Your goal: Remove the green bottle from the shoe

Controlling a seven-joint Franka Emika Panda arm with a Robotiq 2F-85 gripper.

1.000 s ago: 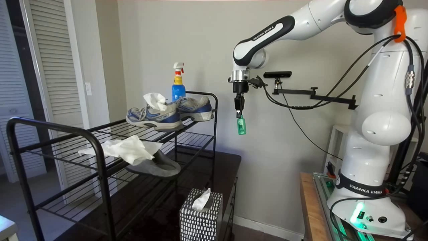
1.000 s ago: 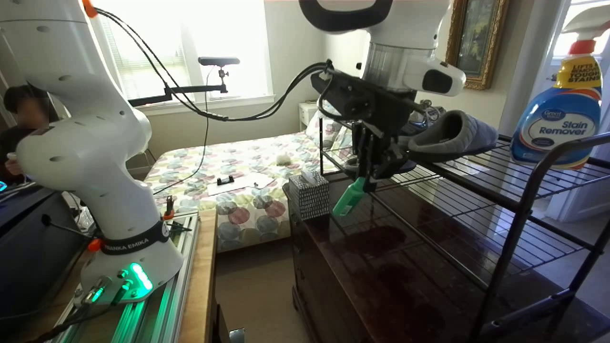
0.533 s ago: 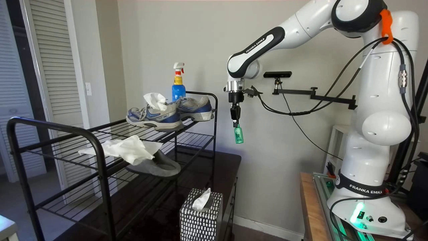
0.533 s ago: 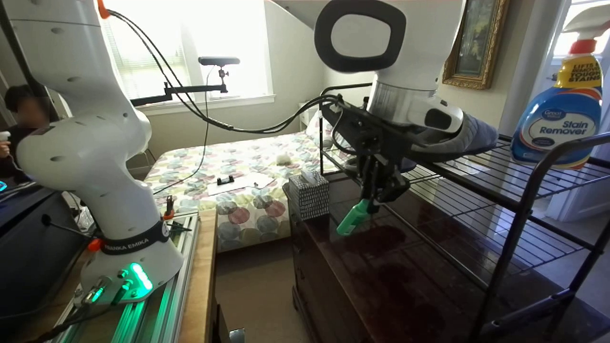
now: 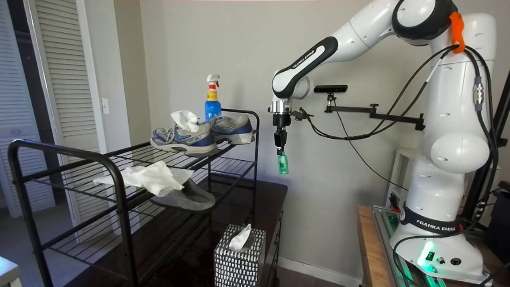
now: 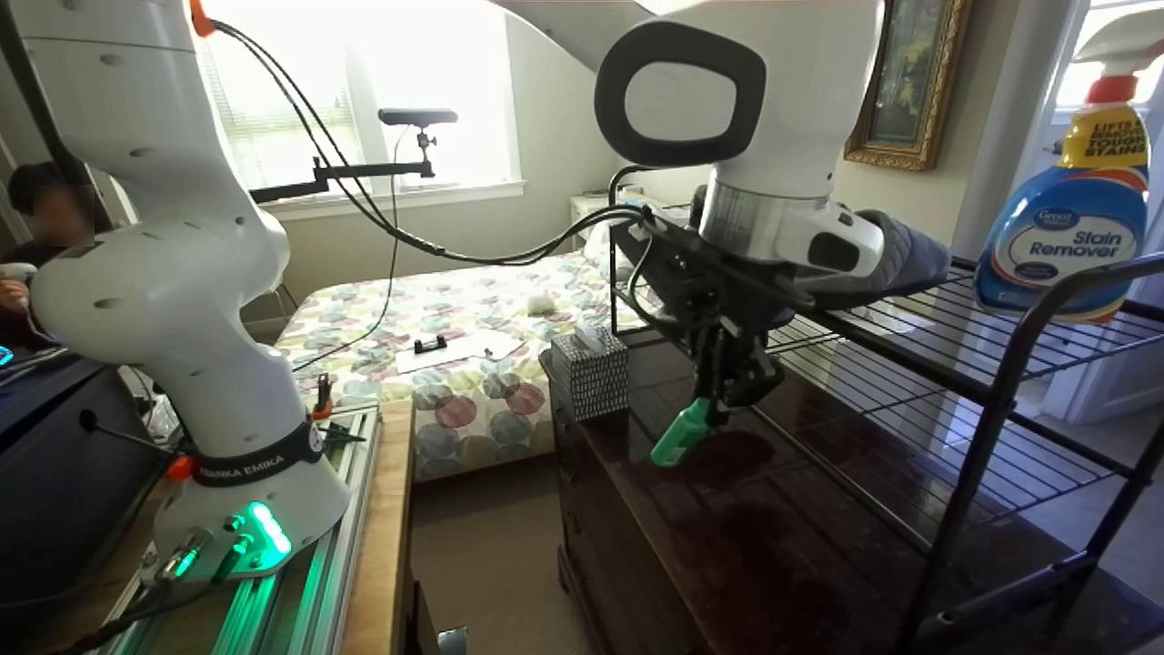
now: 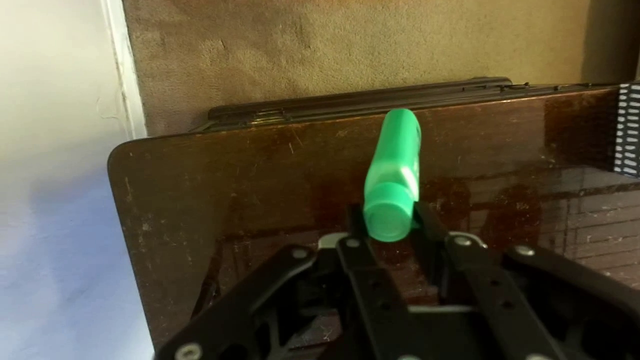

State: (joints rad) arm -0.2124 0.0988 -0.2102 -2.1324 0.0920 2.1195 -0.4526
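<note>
Left side of an exterior view: black wire rack [image 5: 123,223]. On it, left of centre, gray slipper [image 5: 177,201], white tissue [image 5: 155,179] overlapping its left end. Higher, upper left of centre: left running shoe [image 5: 191,140] with another tissue [image 5: 186,120] in its opening; right running shoe [image 5: 236,129] touching or just beside, cannot tell. Blue spray bottle [image 5: 212,109] upright behind them. Bottom centre: patterned tissue box [image 5: 239,257]. Right of centre: gripper [image 5: 281,152] pointing down, jaws clamped on green bottle [image 5: 283,164], which hangs in the air apart from the shoes. Wrist view: fingers [image 7: 367,272] either side of its capped end. Far right: white arm [image 5: 454,115].
</note>
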